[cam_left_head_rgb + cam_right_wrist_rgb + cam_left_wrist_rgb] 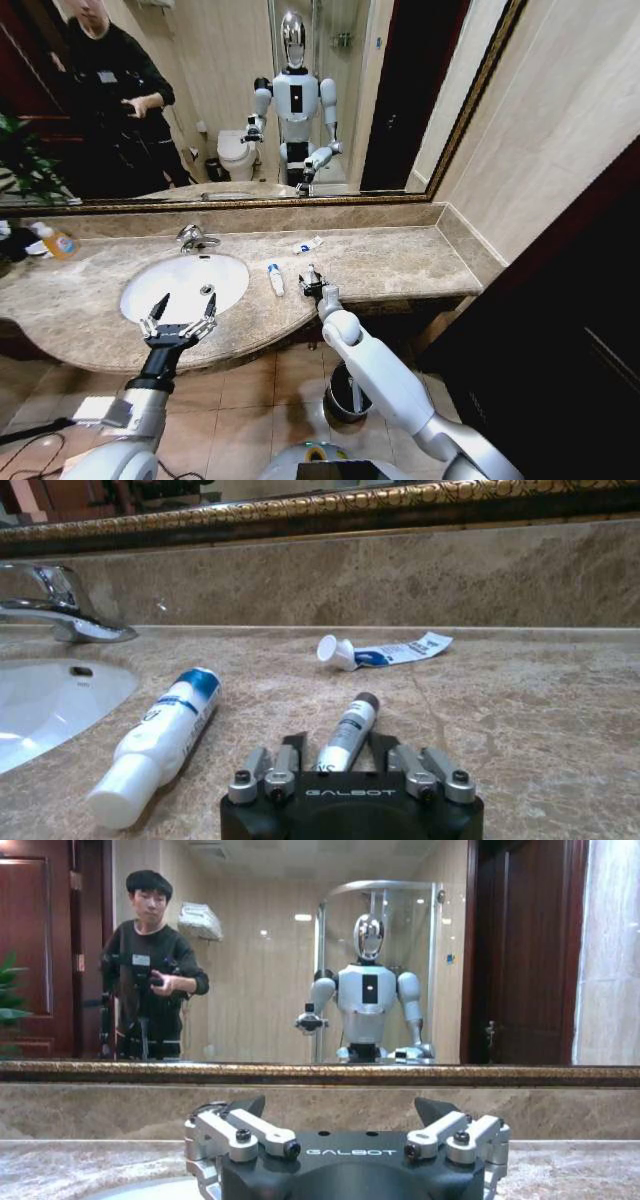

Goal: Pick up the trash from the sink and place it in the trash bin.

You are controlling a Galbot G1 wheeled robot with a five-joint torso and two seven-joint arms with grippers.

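The trash lies on the beige counter to the right of the white sink (135, 292): a white tube with a blue band (275, 279) (160, 735), a crumpled toothpaste tube (308, 245) (385, 652) near the back wall, and a small white tube with a dark cap (352, 718). My right gripper (311, 287) (338, 742) rests low on the counter, closing on that small tube. My left gripper (178, 318) (340, 1111) hovers open over the sink's front rim, holding nothing. The black trash bin (345, 398) stands on the floor under the counter, partly hidden by my right arm.
A chrome faucet (193, 238) (60, 611) stands behind the basin. A bottle with an orange label (60, 243) sits at the counter's far left. A gold-framed mirror (250, 200) backs the counter, and a side wall closes its right end.
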